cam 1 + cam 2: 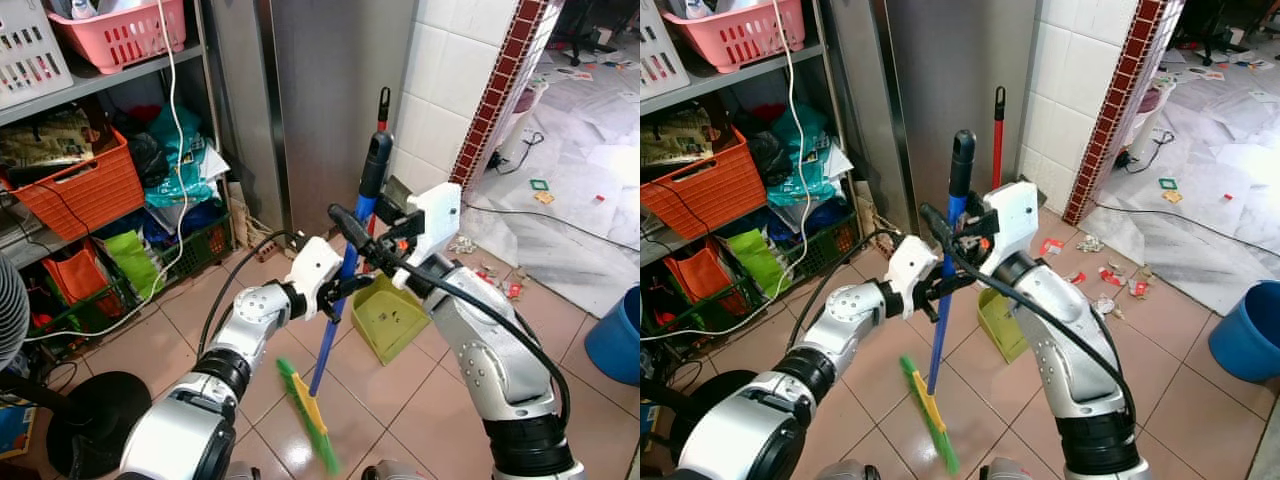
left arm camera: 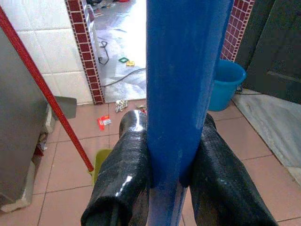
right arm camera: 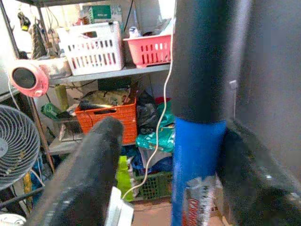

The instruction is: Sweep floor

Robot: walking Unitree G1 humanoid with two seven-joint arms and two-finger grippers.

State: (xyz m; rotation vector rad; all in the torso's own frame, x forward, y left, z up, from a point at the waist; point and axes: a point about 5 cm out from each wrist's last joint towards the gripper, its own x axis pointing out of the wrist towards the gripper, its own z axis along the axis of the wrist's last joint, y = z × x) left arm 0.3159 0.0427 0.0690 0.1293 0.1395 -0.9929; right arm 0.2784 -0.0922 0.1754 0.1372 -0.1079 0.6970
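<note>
A metal shelf (image 1: 120,75) on the left holds a pink basket (image 1: 120,30), a white basket (image 1: 30,55) and an orange crate (image 1: 85,185). A steel panel (image 1: 330,100) meets a white tiled wall (image 1: 450,80) edged in dark red tiles. A blue bucket (image 1: 615,340) stands at the right.

The broom (image 1: 345,275) stands nearly upright on the tiled floor (image 1: 400,400), its blue shaft topped by a black grip and its green and yellow head (image 1: 305,410) blurred low on the tiles. The left gripper (image 1: 335,297) is clamped on the shaft, both fingers (image 2: 122,183) pressed against it. Just above, the right gripper (image 1: 360,238) straddles the shaft with a gap on one side, not closed on it. A label on the shaft is too blurred to read.

Behind stands a green dustpan (image 1: 385,315) with a red handle (image 1: 382,110). Red scraps (image 1: 510,290) lie near the wall.
</note>
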